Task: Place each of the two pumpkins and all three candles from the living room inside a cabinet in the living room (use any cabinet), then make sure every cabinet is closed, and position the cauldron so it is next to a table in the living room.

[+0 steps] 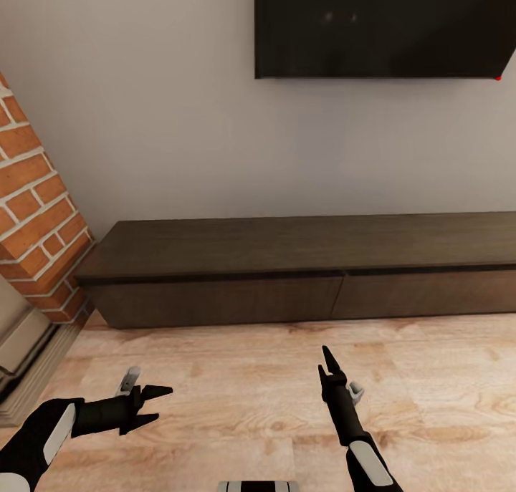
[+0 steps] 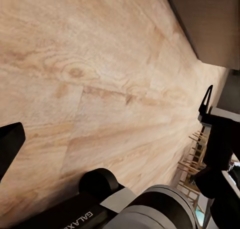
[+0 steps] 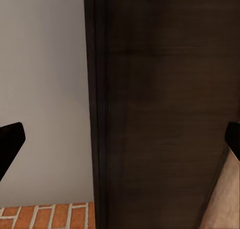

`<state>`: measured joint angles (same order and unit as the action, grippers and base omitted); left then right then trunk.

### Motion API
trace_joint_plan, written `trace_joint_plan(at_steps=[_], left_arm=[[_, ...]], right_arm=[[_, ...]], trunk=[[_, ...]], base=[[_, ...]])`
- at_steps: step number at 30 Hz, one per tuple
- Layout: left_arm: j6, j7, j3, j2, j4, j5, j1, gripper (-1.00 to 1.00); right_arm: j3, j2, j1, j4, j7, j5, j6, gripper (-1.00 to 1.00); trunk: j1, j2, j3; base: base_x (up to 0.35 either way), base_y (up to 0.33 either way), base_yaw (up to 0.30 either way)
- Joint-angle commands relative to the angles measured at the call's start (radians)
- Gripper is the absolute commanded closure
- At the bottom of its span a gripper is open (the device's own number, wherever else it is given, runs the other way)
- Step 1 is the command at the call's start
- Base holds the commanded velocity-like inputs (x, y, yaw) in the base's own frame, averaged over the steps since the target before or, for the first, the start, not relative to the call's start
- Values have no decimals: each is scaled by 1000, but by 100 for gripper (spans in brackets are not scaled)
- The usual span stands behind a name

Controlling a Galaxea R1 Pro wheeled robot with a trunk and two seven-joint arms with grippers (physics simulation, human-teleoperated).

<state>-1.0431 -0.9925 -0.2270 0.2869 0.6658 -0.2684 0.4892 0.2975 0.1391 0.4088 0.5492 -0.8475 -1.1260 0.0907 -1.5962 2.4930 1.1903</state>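
Since we face the closed cabinet (image 1: 287, 277) at twelve o'clock, we hold our left gripper (image 1: 159, 404) and right gripper (image 1: 327, 363) wide apart, empty, ready for its drawers.

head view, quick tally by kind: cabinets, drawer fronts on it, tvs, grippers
cabinet: 1
drawer fronts: 2, left one, right one
tv: 1
grippers: 2, left gripper, right gripper
total: 6

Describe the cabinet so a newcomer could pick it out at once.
Look below the black screen on the grey wall. The cabinet stretches along the wood floor from the brick column rightward. It is the only long, low, dark brown unit, flat-topped with two shut fronts.
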Motion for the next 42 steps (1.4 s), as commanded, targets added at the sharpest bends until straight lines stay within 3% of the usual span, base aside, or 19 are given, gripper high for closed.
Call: trace_joint_plan(at_steps=[1, 28, 42], left_arm=[[0, 0, 0, 0, -1, 0, 0, -100], [0, 0, 0, 0, -5, 0, 0, -100], [0, 0, 0, 0, -6, 0, -1, -100]], right_arm=[[0, 0, 0, 0, 0, 0, 1, -100], [-1, 0, 0, 0, -1, 0, 0, -100], [-1, 0, 0, 0, 2, 0, 0, -100]], trunk=[[0, 0, 0], [0, 0, 0], [0, 0, 0]], base=[[323, 0, 0], [312, 0, 0], [112, 0, 0]])
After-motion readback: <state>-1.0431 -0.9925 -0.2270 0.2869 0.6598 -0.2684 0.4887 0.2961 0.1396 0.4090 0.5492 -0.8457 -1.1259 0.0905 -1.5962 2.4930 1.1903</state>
